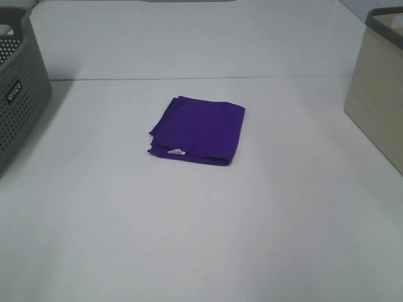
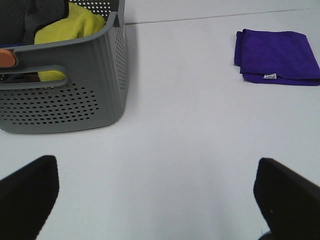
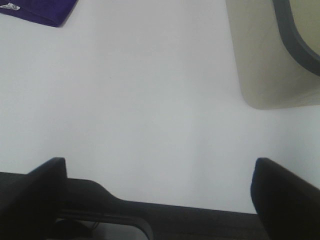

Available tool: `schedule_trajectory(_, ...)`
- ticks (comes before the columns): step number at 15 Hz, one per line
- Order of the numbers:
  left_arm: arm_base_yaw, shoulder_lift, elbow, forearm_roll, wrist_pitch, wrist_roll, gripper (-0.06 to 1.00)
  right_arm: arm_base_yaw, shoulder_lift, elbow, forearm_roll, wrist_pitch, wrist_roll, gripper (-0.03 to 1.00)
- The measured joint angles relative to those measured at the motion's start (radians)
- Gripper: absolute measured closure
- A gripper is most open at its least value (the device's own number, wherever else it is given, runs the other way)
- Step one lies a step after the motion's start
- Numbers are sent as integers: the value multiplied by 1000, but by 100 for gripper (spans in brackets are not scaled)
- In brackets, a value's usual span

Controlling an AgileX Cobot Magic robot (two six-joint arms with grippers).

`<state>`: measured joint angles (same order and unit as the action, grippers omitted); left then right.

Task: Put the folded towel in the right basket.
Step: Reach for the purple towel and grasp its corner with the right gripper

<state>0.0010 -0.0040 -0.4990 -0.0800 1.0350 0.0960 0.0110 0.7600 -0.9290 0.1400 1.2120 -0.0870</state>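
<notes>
A folded purple towel (image 1: 198, 130) with a small white tag lies flat on the white table, near the middle in the exterior high view. It also shows in the left wrist view (image 2: 278, 56) and, as a corner only, in the right wrist view (image 3: 40, 10). The right basket (image 1: 380, 88) is beige with a dark rim and stands at the right edge; the right wrist view (image 3: 272, 55) shows its wall and rim. My left gripper (image 2: 157, 200) is open and empty, far from the towel. My right gripper (image 3: 160, 195) is open and empty beside the beige basket. Neither arm shows in the exterior high view.
A grey perforated basket (image 1: 19, 88) stands at the left edge; the left wrist view shows it (image 2: 65, 95) holding a yellow cloth (image 2: 70, 30) and dark items. A seam (image 1: 201, 78) crosses the table behind the towel.
</notes>
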Motion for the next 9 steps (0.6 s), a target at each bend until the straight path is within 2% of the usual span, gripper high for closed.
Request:
schedule_trajectory(1,0,0,0,0,0,0,-5,0,65,-28,27,-1,0,1)
schedule_trajectory(2,0,0,0,1,0,0,-5,0,180,-48,106,-1,0,1)
schedule_trajectory(5,0,0,0,2,0,0,-5,0,361,-48,203,-14,36,1)
schedule_trajectory(7,-1,0,0,2,0,0,-5,0,536,-48,319,-117,33,2)
schedule_trajectory(9,0,0,0,3,0,0,-5,29,705,-48,477,-261,-36,2)
